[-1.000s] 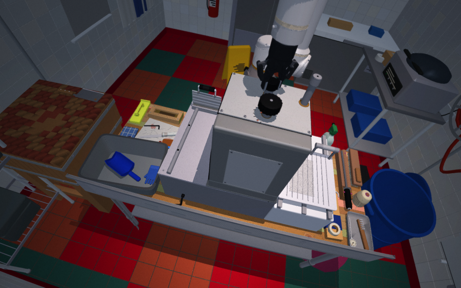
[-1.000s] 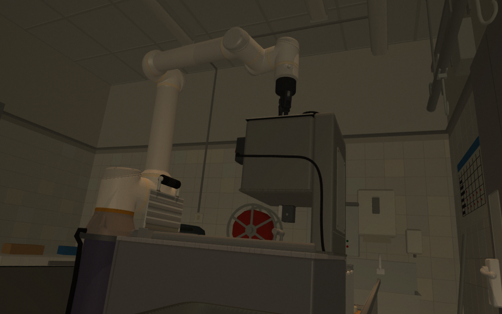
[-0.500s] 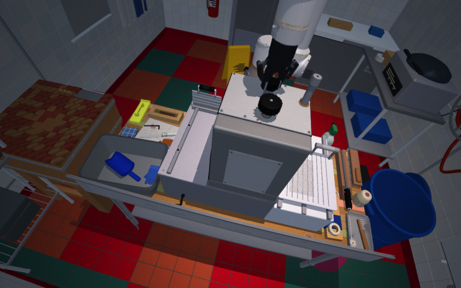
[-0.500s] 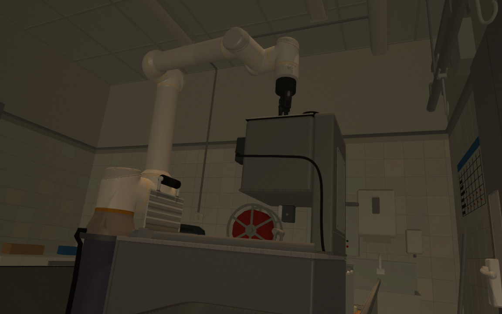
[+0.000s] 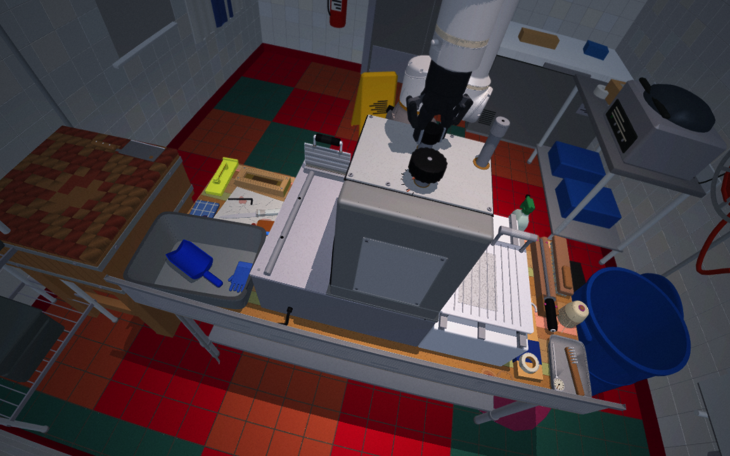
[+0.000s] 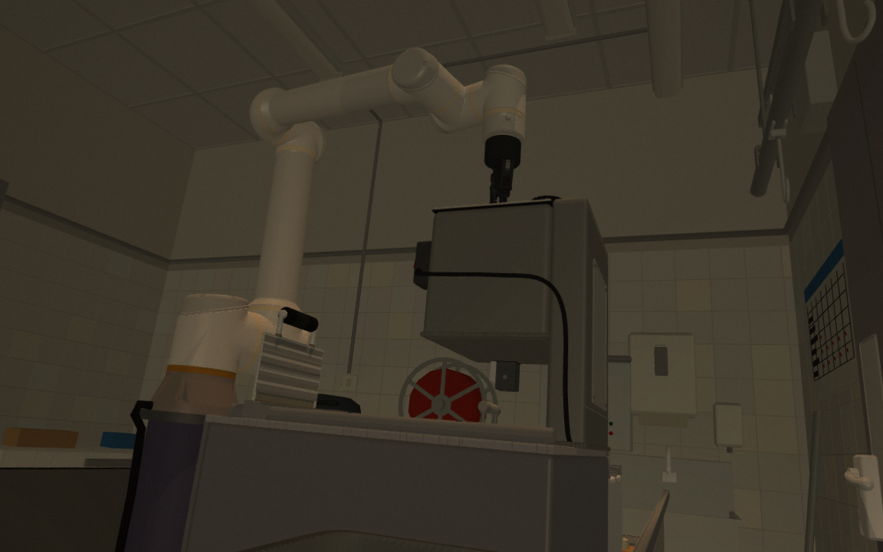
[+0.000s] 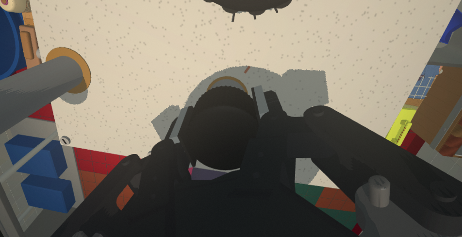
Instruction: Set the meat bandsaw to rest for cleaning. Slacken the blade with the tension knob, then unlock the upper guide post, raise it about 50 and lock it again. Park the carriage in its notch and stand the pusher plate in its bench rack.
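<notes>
A small black knurled knob [image 7: 223, 119] stands on an orange collar near the rear edge of the bandsaw's top plate [image 5: 422, 164]. A larger black lobed knob [image 5: 428, 165] stands further forward on the same plate, and the grey guide post [image 5: 491, 143] rises through an orange ring at the plate's right rear corner. The ribbed pusher plate [image 5: 325, 154] with its black handle stands at the back left of the saw table, while the white slatted carriage [image 5: 495, 289] lies on the right. My gripper [image 5: 431, 135] reaches straight down and is closed around the small knurled knob.
A blue tub [image 5: 634, 326] stands right of the bench. A grey bin [image 5: 197, 258] with a blue scoop sits on the left, beside a wooden rack [image 5: 262, 181] and a yellow tray [image 5: 222, 177]. Blue crates [image 5: 580, 184] fill a shelf behind.
</notes>
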`<state>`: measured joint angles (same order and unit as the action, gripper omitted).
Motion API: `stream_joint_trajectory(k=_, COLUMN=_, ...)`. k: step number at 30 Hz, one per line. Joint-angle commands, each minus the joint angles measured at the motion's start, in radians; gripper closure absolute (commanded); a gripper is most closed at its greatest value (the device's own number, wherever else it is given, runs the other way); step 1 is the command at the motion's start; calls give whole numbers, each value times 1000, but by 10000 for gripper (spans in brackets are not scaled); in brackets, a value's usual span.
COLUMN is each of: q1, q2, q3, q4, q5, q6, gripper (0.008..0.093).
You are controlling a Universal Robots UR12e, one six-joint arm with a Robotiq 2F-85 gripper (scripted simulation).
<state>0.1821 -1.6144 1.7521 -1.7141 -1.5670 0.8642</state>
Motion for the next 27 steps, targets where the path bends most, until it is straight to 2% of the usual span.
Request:
stream_joint_trajectory(k=1, q1=0, q2=-1, q3=-1, q4=0, q5=0, q6=1, gripper=934)
stream_joint_trajectory(k=24, q1=0, q2=-1, q3=-1, q4=0, q5=0, q6=1, gripper=474)
stream_joint_trajectory(k=27, q1=0, q2=-1, q3=-1, q4=0, q5=0, q6=1, gripper=458)
